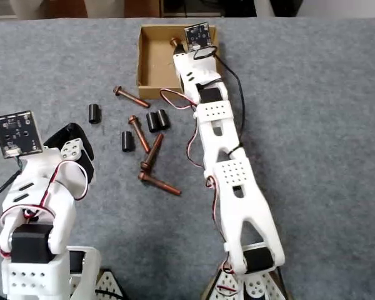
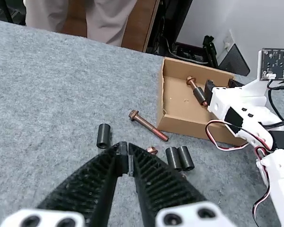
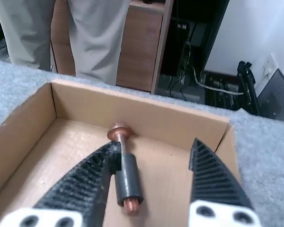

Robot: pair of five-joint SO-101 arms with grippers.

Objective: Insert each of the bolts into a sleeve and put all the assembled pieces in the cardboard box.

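Sleeved bolt [image 3: 128, 177] — head toward far wall of box [image 3: 180, 123]

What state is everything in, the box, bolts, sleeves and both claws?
Brown cardboard box: open-topped, holding one assembled piece.
Copper bolt in black cylindrical sleeve: assembled, lying in the box.
Four copper bolts: loose on the grey table, unsleeved.
Four black cylindrical sleeves: empty, on the table.
Left claw: shut, empty.
Right claw: open, above the box.
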